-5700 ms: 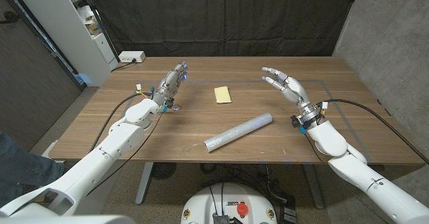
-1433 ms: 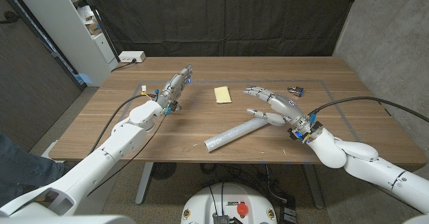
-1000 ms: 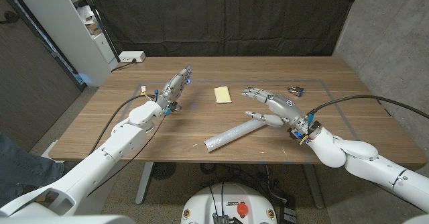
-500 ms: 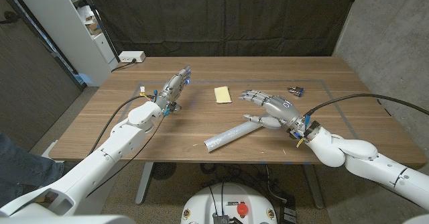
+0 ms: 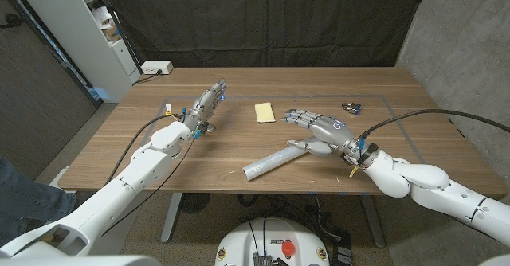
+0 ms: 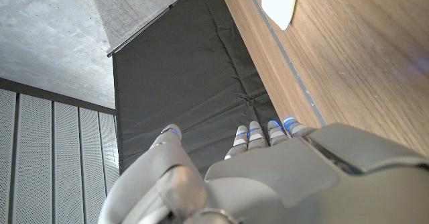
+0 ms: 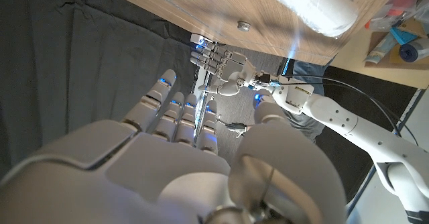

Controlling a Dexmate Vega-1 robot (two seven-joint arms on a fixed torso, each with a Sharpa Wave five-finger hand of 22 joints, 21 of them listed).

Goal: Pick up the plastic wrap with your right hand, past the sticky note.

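Right hand (image 5: 320, 131) hovered over the right end of the plastic wrap roll (image 5: 276, 161), fingers spread, gripping nothing. Sticky note (image 5: 264, 111) lay just beyond. Left hand (image 5: 203, 104) was open, far left.

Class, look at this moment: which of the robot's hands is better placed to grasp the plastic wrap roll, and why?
The right hand. It hovers open over the right end of the plastic wrap roll, beside the sticky note. The left hand stands apart at the table's left side, holding nothing.

Matt wood-grain table (image 5: 159, 142); glossy plastic wrap (image 5: 269, 162); pale paper sticky note (image 5: 264, 112).
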